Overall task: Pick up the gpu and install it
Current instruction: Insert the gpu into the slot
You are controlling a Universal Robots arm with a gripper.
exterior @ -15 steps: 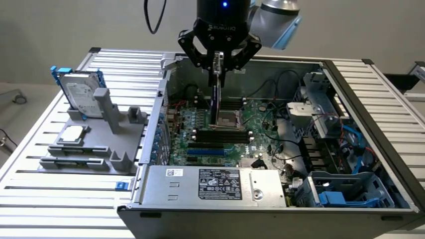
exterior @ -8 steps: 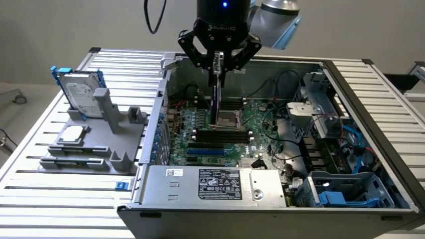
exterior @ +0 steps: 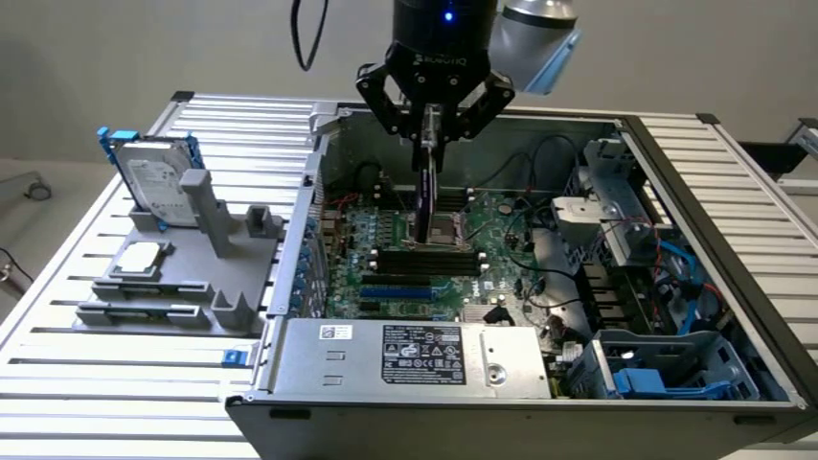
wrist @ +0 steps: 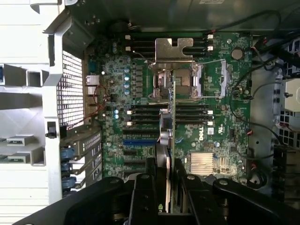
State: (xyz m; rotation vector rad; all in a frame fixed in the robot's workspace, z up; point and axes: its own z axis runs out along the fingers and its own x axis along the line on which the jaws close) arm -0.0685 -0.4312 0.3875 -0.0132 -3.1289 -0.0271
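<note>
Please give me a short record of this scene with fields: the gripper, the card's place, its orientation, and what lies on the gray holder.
gripper: jaws shut on the gpu
gpu place: over the motherboard inside the open computer case, not yet in a slot
gpu orientation: on edge, long side horizontal
gray holder: on the exterior view's left, beside the case; carries the hard drive and the processor chip

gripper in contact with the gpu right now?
Touching. Wrist view shows the gripper clamped on both faces of the gpu; exterior view shows the card hanging from it.
</note>
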